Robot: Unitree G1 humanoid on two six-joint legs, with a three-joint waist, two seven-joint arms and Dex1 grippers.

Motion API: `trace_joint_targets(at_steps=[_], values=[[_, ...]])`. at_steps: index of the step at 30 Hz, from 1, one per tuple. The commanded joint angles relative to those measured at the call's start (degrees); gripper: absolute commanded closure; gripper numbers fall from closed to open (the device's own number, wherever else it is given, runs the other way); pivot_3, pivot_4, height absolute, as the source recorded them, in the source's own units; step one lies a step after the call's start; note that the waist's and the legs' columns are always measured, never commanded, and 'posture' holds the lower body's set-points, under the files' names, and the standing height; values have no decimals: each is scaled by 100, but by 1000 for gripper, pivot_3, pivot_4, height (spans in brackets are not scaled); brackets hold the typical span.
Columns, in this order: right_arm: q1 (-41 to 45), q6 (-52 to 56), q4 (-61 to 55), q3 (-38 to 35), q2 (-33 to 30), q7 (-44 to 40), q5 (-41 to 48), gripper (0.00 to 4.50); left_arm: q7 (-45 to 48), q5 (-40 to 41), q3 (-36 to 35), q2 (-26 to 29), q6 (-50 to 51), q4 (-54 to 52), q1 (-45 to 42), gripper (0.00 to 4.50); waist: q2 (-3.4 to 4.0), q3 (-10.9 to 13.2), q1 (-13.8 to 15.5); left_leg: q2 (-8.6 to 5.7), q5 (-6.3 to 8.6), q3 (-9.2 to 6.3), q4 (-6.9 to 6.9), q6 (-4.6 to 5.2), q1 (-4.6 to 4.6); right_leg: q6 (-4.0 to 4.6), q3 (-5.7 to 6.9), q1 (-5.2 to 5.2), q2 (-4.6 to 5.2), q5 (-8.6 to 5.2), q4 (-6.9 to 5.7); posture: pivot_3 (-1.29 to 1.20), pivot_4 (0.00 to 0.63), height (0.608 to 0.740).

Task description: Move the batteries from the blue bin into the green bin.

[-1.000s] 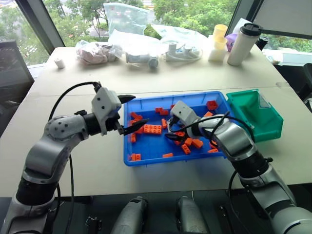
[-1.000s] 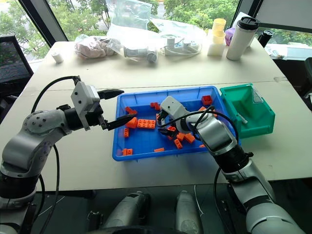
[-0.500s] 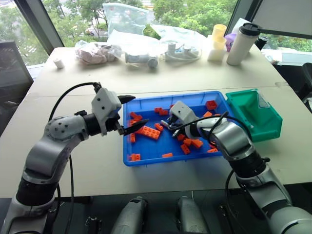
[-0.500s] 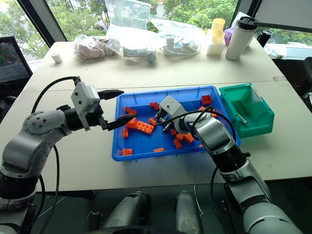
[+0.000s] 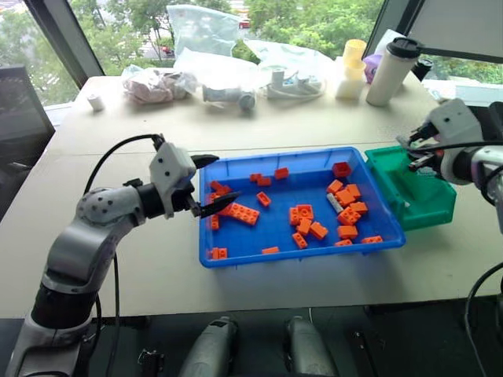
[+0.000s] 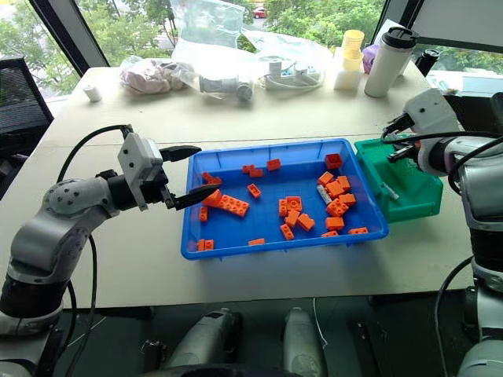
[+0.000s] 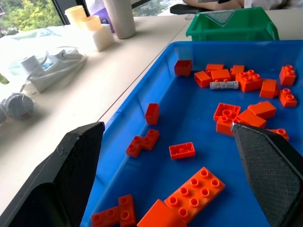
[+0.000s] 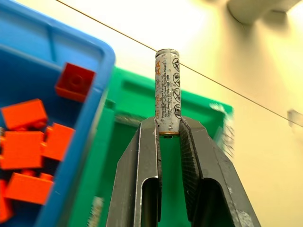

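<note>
Hanging over the green bin [image 6: 397, 179] at the right, the right gripper [image 8: 168, 142] has its jaws pinched on a battery [image 8: 167, 92]. Another battery [image 7: 224, 85] lies among orange bricks [image 6: 336, 188] in the blue bin [image 6: 236, 236]. At the bin's left edge, the left gripper [image 7: 165, 179] holds nothing, jaws spread wide.

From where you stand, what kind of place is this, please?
Probably an office or lab room set up for robot trials. A large pale table stands before big windows with trees outside, and it carries a sorting exercise: a blue bin of orange bricks beside a green bin.
</note>
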State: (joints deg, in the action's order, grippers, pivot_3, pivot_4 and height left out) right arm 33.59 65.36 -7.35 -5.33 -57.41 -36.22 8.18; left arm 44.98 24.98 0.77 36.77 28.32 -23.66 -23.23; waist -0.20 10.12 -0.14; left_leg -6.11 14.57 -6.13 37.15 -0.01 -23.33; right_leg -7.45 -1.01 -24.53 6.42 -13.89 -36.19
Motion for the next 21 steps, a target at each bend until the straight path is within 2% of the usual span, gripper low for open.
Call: trace_joint_targets(at_steps=[1, 6, 7, 8, 10, 14, 16, 18, 21], values=[[-167, -290, 50, -286, -199, -56, 13, 4343, 100, -30, 3, -24, -189, 39, -142, 0, 3, -1, -53, 0, 0, 0, -1, 0, 0, 0, 0, -1, 0, 0, -3, 0, 150, 740], [-677, -589, 66, -294, -176, -190, 91, 4343, 205, -96, 80, -120, -305, 258, -313, 0, 3, -1, -44, 0, -1, -1, 1, -2, -1, 0, 0, -2, -3, 0, -2, 0, 150, 740], [-721, -652, 77, -284, -163, -167, 73, 3460, 215, -99, 84, -126, -312, 275, -326, 0, 3, -1, -42, -2, -1, -1, 1, -1, -1, 0, 0, -2, -2, 0, -2, 0, 150, 740], [-698, -653, 8, -304, -181, -165, 88, 3162, 225, -99, 80, -123, -312, 275, -328, 0, 3, 0, -42, -2, -1, -1, 2, -1, -2, 0, 0, -2, -2, 0, -2, 0, 150, 740], [-540, -658, -31, -333, -239, -96, 58, 2241, 247, -93, 59, -114, -303, 263, -323, 0, 4, 0, -41, -3, -2, -1, 2, -3, -2, 0, -1, -2, -1, 0, -2, 0, 150, 740], [50, -349, -109, -405, -171, 9, 193, 230, 273, -94, 33, -93, -284, 235, -304, 0, 5, 0, -53, -3, -3, -1, 2, -5, -2, 0, -1, -3, -1, 0, -2, 0, 150, 740], [398, 37, -364, -388, 16, -4, 434, 230, 274, -90, 23, -88, -274, 214, -294, 0, 5, 1, -55, -2, -7, -1, -1, -12, -2, 0, -1, -5, -2, 0, -2, 0, 150, 740], [577, 620, -1016, -197, 525, 16, 821, 230, 263, -102, 28, -87, -269, 203, -294, 0, 1, -1, -56, 1, -7, -4, -1, -12, -2, 0, -1, -5, -4, 0, -2, 0, 150, 740], [481, 1106, -1671, 83, 957, 32, 1131, 230, 239, -109, 34, -96, -251, 190, -303, 0, -2, -3, -45, 6, -6, -7, 1, -9, -2, 0, 0, -2, -3, 0, 0, 0, 150, 740]])
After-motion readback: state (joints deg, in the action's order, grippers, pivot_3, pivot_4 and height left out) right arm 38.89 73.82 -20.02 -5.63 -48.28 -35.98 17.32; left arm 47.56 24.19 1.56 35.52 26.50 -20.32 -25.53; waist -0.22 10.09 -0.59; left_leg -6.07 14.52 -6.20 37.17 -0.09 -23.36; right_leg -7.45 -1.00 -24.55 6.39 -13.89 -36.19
